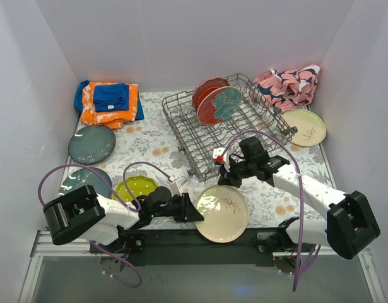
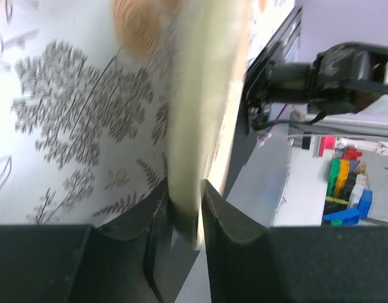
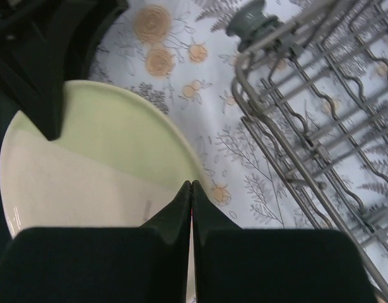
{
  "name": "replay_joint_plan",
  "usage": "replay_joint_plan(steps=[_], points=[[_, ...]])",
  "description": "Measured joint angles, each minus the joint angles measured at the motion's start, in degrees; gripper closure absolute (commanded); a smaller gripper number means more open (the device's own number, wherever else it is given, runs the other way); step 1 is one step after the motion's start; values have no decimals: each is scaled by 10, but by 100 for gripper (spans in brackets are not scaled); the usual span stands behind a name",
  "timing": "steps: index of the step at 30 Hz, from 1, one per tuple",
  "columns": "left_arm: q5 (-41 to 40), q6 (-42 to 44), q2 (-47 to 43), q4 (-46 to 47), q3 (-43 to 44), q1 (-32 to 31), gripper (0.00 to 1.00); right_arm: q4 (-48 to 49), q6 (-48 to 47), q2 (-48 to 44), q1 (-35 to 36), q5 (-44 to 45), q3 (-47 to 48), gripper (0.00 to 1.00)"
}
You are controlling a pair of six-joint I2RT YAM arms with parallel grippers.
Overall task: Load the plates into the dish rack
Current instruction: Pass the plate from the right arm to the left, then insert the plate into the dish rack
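Clamps the left gripper [image 1: 195,209] narrowly on the near cream plate [image 1: 223,214], one matte black finger against each face of the thin glazed rim. Holds that plate, round, glossy and twig-marked, over the near edge of the mat [image 1: 154,142], a white sheet printed with grey ferns and orange blooms. Hangs the right gripper [image 1: 228,174] pressed fully together, empty, above the same plate's far rim and just beside the near corner of the dish rack [image 1: 244,136]. Shows the rack as a rectangular basket of grey wire, with rows of upright tines and wavy floor rods.

Counts seven plates.
- Two upright at the rack's far end: red plate [image 1: 205,90] and floral plate [image 1: 225,104] in red and teal.
- Five outside it:
  - the held one;
  - far cream plate [image 1: 305,126], just beside the rack's right corner;
  - slate-blue plate [image 1: 91,144];
  - teal plate [image 1: 80,178], partly behind the left arm;
  - lime plate [image 1: 135,187].

Counts two soft heaps at the back: folded orange-blue cloths [image 1: 108,101] and crumpled pink-navy cloth [image 1: 288,85].
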Motion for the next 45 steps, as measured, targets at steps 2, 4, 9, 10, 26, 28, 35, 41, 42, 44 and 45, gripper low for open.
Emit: replay_joint_plan(steps=[2,4,9,10,26,28,35,41,42,44,45], points=[[-9,-3,-2,17,0,1,82,3,7,0,11,-21,2,99],[-21,-9,-3,30,0,2,84,3,12,-2,25,-38,3,99],[-45,-14,-7,47,0,2,100,2,19,-6,35,-61,3,99],[-47,-15,-7,47,0,2,100,2,19,-7,35,-63,3,99],[-50,132,-146,-104,19,2,100,-60,-9,-86,-104,-80,20,18],[-50,160,-174,-126,19,2,100,-64,-10,-92,-129,-88,19,17],[-62,223,-260,-187,20,2,100,-97,-20,-75,-174,-130,11,16],[-84,240,-310,-244,36,2,100,-106,-3,-77,-306,-155,38,18],[-89,243,-320,-256,41,2,100,-104,-1,-77,-327,-159,43,18],[-97,250,-334,-280,55,2,100,-101,4,-77,-376,-172,48,18],[-101,254,-339,-295,64,2,100,-101,5,-77,-391,-179,48,18]])
